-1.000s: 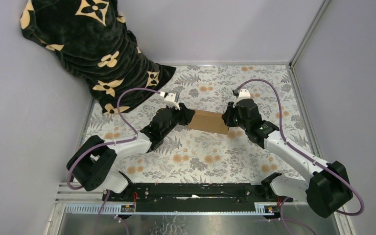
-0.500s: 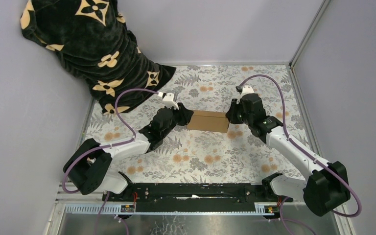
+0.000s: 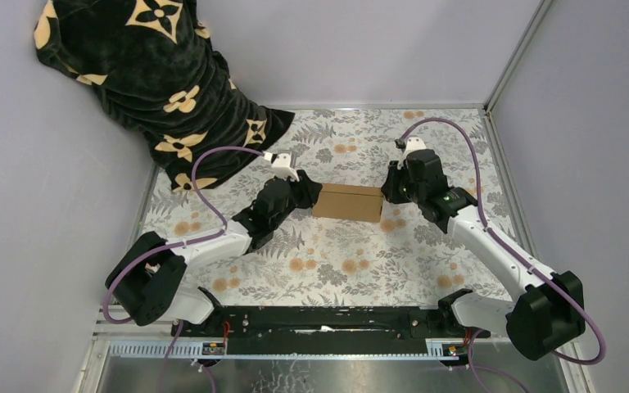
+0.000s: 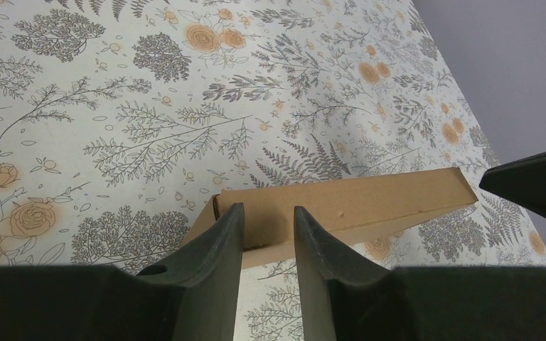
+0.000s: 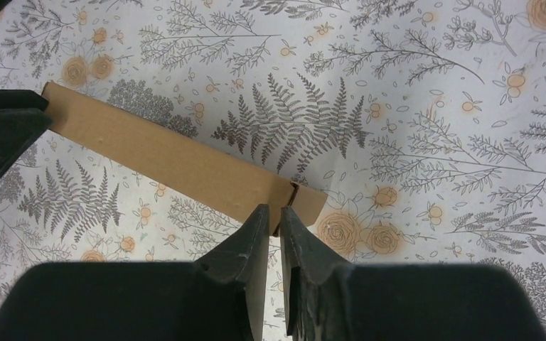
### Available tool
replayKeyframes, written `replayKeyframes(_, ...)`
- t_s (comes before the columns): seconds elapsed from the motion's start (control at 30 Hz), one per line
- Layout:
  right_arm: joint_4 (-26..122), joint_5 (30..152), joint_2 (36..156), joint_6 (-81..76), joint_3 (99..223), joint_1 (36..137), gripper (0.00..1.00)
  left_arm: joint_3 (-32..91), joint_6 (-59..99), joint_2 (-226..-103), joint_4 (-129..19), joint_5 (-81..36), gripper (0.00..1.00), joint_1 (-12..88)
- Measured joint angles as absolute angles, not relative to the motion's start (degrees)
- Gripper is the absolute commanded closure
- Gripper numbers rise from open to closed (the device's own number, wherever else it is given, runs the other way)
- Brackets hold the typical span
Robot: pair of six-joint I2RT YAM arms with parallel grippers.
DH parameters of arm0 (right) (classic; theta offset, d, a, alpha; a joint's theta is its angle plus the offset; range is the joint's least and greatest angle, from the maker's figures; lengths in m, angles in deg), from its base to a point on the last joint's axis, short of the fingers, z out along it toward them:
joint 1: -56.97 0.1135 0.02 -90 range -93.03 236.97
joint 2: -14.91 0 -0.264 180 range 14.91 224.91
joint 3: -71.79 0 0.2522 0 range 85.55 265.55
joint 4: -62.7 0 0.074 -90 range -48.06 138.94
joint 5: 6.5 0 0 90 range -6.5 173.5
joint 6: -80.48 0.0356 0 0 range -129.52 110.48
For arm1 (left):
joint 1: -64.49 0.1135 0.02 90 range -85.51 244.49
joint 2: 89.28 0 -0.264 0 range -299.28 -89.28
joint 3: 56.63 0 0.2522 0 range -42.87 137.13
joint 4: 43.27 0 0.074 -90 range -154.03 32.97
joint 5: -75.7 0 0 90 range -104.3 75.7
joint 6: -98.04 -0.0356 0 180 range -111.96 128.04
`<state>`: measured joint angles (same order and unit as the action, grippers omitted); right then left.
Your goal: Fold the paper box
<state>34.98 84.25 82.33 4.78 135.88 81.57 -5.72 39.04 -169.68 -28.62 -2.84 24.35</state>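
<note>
The paper box (image 3: 348, 202) is a long brown cardboard piece lying on the floral table between both grippers. In the left wrist view the box (image 4: 370, 202) shows a raised long side. My left gripper (image 3: 313, 196) is at its left end, the jaws (image 4: 266, 213) apart, with cardboard showing between the tips. My right gripper (image 3: 386, 195) is at the box's right end (image 5: 163, 156). Its jaws (image 5: 276, 212) are nearly closed, pinching the thin cardboard edge by a seam.
A black blanket with tan flowers (image 3: 147, 74) hangs over the back left corner and onto the floral cloth (image 3: 336, 262). Grey walls close in the left, back and right. A metal rail (image 3: 504, 164) runs along the right edge.
The box still lies nearly level across the table. My right gripper has moved a little toward the back and right. The left gripper has shifted only slightly.
</note>
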Motion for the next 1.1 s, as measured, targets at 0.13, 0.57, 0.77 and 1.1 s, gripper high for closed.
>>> replayKeyframes(0.13,34.02,84.23,83.29,3.84,137.76,81.55,0.81,-4.82,39.02,-169.68,-30.18,-2.82,0.59,24.28)
replayKeyframes(0.57,31.03,85.74,85.15,2.79,141.13,81.55,0.82,-1.81,39.02,-170.1,-35.09,-2.75,0.59,22.65)
replayKeyframes(0.77,29.78,86.19,86.09,2.79,142.81,81.84,0.82,-1.0,39.0,-170.1,-36.69,-2.23,0.59,22.36)
replayKeyframes(1.1,29.58,86.24,86.96,3.56,140.62,82.71,0.82,-0.34,39.0,-170.31,-37.67,-1.55,0.58,22.08)
